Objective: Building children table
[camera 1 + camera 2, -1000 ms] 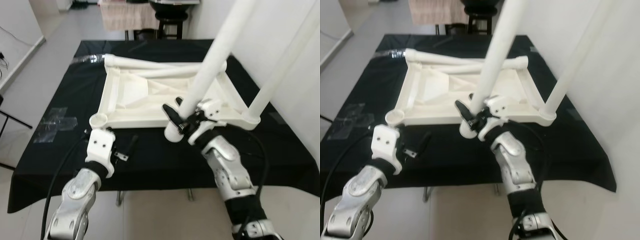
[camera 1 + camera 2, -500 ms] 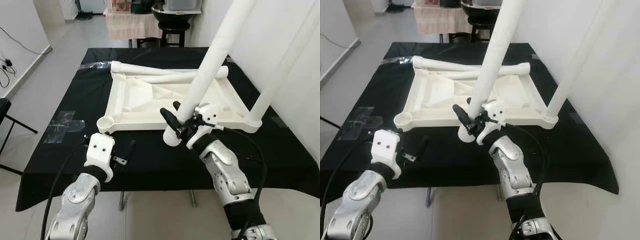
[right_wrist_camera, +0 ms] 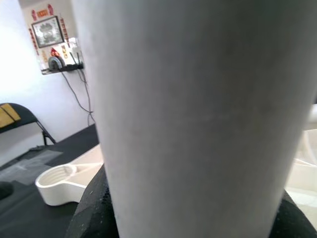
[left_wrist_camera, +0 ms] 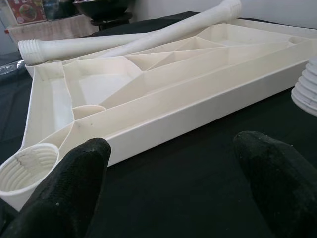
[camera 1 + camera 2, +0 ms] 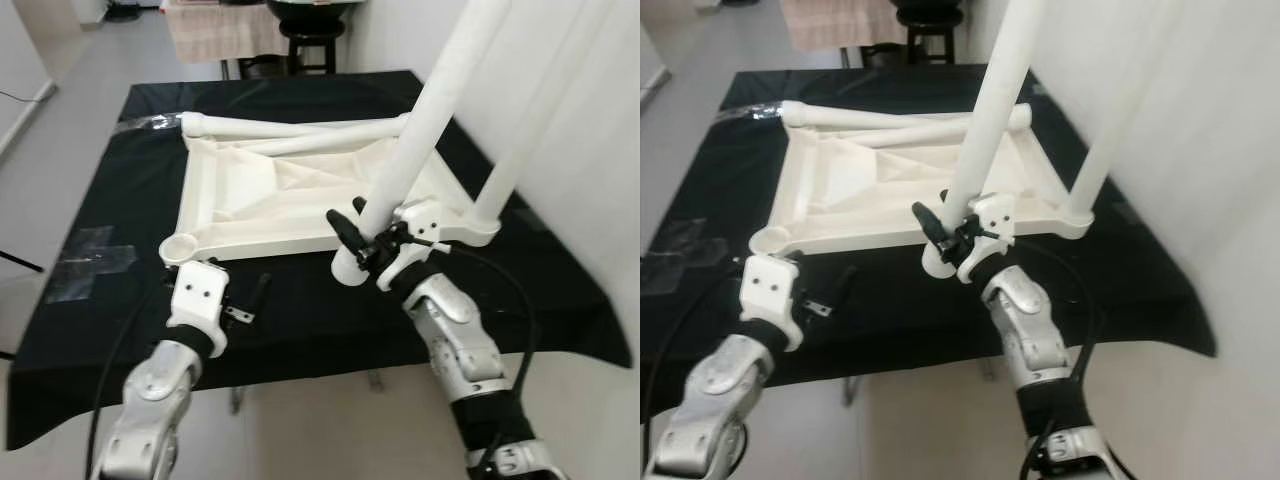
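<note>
Black-clothed counter point(image 5: 90, 300) is carrying an upturned cream plastic tabletop point(image 5: 270, 200).
Right gripper point(image 5: 352, 236) is pinching a long white plastic leg point(image 5: 420, 130) with its jaws, the leg's lower end sitting just off the tabletop's near edge; left gripper point(image 4: 173, 183) is hovering with jaws spread beside the near-left corner socket point(image 5: 180, 248).

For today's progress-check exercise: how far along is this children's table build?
Done: one leg stands in the near right corner of the upturned tabletop. In hand: the right end effector is shut on a second leg by the middle of the near edge. Left: two legs lying on the tabletop; the near left socket is unfilled.
</note>
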Robot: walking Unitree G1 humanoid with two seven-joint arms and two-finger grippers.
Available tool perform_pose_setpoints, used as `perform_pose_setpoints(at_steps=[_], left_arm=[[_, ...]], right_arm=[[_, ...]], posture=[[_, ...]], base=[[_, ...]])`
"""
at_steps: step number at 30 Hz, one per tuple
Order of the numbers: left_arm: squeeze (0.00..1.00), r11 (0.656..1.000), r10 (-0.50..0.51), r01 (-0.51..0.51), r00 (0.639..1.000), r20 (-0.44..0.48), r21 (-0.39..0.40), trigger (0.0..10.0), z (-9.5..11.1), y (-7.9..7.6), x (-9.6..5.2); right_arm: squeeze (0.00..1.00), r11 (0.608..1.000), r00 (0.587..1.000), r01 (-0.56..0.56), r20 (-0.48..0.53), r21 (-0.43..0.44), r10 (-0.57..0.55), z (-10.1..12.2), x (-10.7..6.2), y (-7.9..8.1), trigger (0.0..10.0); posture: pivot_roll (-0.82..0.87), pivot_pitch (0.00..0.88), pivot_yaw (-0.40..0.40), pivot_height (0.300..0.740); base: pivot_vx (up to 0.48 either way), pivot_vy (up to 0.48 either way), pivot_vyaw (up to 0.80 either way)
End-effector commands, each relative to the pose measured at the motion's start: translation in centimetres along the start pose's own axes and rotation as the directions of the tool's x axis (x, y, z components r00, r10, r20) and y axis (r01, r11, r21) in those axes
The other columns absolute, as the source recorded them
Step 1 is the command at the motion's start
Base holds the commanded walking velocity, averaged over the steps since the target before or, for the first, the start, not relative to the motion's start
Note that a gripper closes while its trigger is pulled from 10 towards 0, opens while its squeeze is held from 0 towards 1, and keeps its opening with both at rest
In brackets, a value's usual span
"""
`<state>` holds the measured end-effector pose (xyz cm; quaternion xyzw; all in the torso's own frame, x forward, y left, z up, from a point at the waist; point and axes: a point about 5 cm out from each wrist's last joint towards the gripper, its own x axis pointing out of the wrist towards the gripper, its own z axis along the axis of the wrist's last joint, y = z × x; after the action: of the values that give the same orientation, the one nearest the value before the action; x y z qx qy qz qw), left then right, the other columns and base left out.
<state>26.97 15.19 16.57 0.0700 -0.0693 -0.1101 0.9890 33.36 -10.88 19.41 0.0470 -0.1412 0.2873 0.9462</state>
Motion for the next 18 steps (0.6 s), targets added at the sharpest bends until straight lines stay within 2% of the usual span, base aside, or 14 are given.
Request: perform_pose_setpoints(at_steps=[1, 8, 14, 18], left_arm=[[0.00, 1.000, 0.004, -0.005, 1.000, -0.024, -0.008, 10.0, -0.51, 0.11, -0.21], [0.00, 1.000, 0.016, -0.016, 0.999, -0.041, -0.007, 10.0, -0.68, 0.31, -0.14], [0.00, 0.999, 0.033, -0.033, 0.998, -0.046, 0.010, 10.0, -0.80, 0.60, -0.14], [0.00, 0.999, 0.034, -0.034, 0.999, -0.036, 0.009, 10.0, -0.65, 0.58, -0.08]], right_arm=[[0.00, 1.000, 1.000, -0.001, -0.003, 0.000, 0.001, -0.08, 0.08, 0.10, 10.0], [0.00, 1.000, 1.000, 0.008, 0.002, 0.001, -0.008, -0.05, 0.17, 0.03, 10.0], [0.00, 1.000, 1.000, 0.012, 0.003, 0.000, -0.012, -0.04, 0.22, 0.01, 10.0], [0.00, 1.000, 1.000, 0.017, 0.003, -0.001, -0.017, -0.05, 0.23, -0.02, 10.0]], posture=[[0.05, 0.121, -0.031, 0.740], [0.06, 0.116, -0.032, 0.740], [0.06, 0.116, -0.030, 0.740], [0.06, 0.114, -0.028, 0.740]], base=[[0.000, 0.000, 0.00], [0.000, 0.000, 0.00], [0.000, 0.417, 0.00], [0.000, 0.000, 0.00]])
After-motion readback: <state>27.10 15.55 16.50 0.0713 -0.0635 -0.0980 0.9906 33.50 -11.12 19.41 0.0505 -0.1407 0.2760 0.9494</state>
